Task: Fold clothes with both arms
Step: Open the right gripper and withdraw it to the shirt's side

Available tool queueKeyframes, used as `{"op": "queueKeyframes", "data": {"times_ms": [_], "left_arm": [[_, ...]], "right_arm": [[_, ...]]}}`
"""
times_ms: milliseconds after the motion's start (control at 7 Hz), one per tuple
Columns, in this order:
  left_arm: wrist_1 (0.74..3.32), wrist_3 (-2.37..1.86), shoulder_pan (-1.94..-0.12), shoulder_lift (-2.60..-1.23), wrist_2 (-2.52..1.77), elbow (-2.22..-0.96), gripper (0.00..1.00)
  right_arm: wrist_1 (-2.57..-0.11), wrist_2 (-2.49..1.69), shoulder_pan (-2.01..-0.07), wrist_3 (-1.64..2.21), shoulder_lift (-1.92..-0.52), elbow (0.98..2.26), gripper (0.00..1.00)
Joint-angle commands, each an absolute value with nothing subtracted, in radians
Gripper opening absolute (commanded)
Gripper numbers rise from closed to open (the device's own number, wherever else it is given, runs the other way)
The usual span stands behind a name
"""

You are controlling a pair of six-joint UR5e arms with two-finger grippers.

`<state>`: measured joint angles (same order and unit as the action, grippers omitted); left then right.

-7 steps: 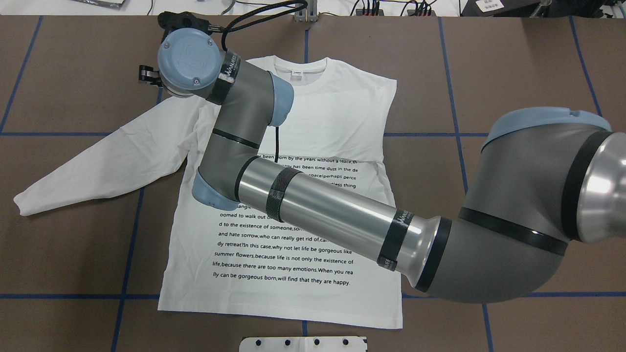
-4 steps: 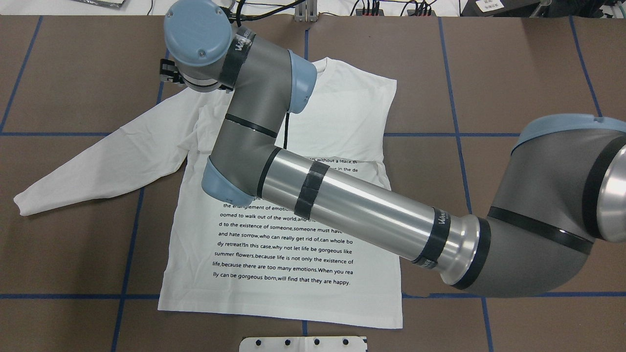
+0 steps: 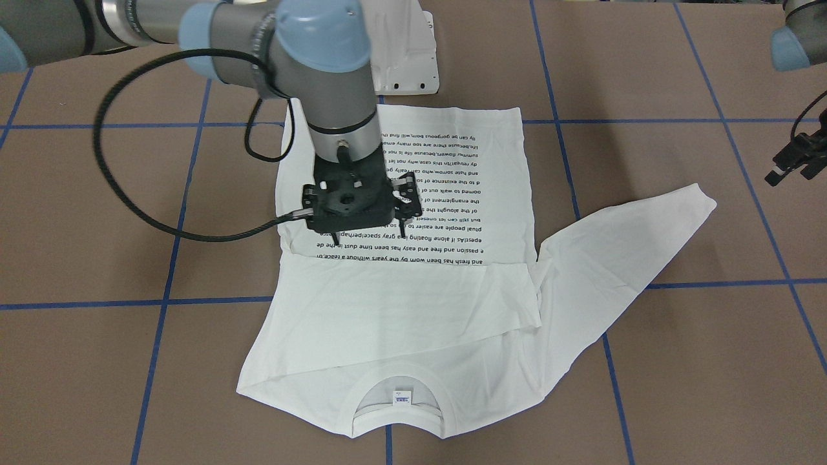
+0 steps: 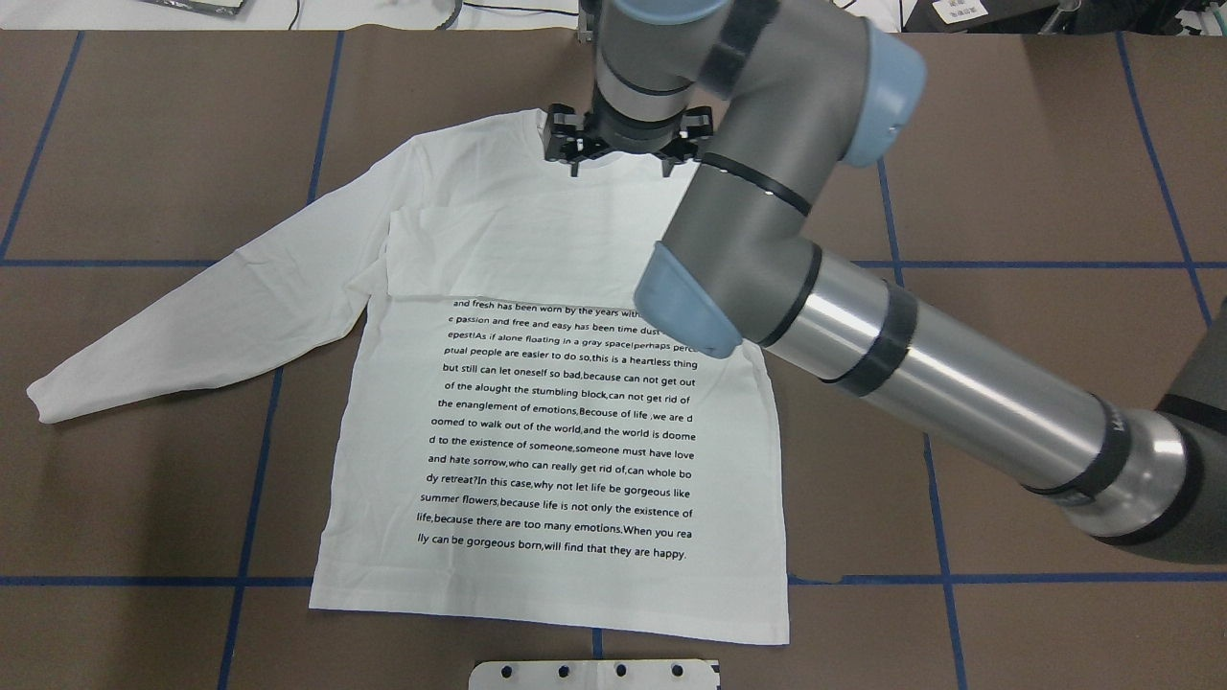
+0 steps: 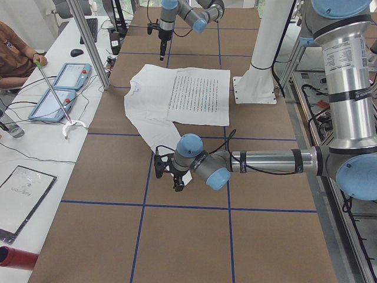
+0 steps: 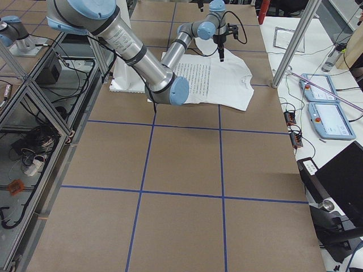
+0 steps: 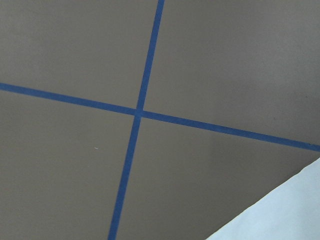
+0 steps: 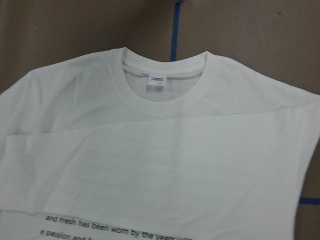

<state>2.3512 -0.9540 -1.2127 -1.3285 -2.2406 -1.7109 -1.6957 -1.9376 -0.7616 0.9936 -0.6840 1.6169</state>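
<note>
Brown tabletop (image 4: 144, 144), ruled into squares by blue tape lines (image 4: 251, 450), carries a single garment. Farthest to my left, my left tool (image 3: 789, 160) hangs over bare surface near the cuff (image 3: 701, 200), apart from the cloth. Its jaws are spread. Its wrist camera catches only a tape crossing and a white corner of sleeve.

Next lies the one white long-sleeved shirt (image 4: 556, 546), flat and print-side up. Its hem is toward my white base plate (image 4: 594, 674), and its ribbed collar (image 8: 162, 100) with a small neck label (image 8: 156, 81) is at the far side. Of its two sleeves, one (image 4: 192, 326) stretches out leftward on the tabletop. The other (image 4: 498, 259) is folded across the chest, a band just above the block of black text (image 4: 566, 431).

Over the upper half of the shirt my right tool (image 4: 619, 165) hangs clear of the cloth, jaws spread, gripping nothing. Rightward, my right arm (image 4: 959, 383) slants in across the shirt's right edge and, from overhead, hides the ends of the top text lines.

Across from me, on a white side bench (image 5: 35, 153), sit two tablet-like control pendants (image 5: 50, 105), with a person's arm (image 5: 17, 47) beside them. Count: one shirt, two arms, two tools, one base plate.
</note>
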Motion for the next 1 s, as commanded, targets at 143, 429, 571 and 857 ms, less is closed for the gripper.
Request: {"op": "queueKeyframes", "data": {"times_ms": [143, 429, 571, 857], "left_arm": [[2.229, -1.052, -0.930, -1.316, -2.175, -1.798, 0.93], [2.221, -0.914, -0.926, -1.318, -2.177, -1.760, 0.93], [2.214, -0.841, -0.931, -1.322, -2.175, -1.720, 0.93], [2.215, -0.822, -0.937, -1.379, -2.174, -1.645, 0.93]], "right_arm": [[-1.899, -2.029, -0.886, 0.760, -0.941, 1.889, 1.00], [-1.893, -2.136, -0.954, 0.700, -1.012, 1.913, 1.00], [-1.891, -2.147, -0.959, 0.699, -1.041, 1.946, 1.00], [-1.891, -2.148, -0.959, 0.699, -1.051, 1.967, 1.00]]}}
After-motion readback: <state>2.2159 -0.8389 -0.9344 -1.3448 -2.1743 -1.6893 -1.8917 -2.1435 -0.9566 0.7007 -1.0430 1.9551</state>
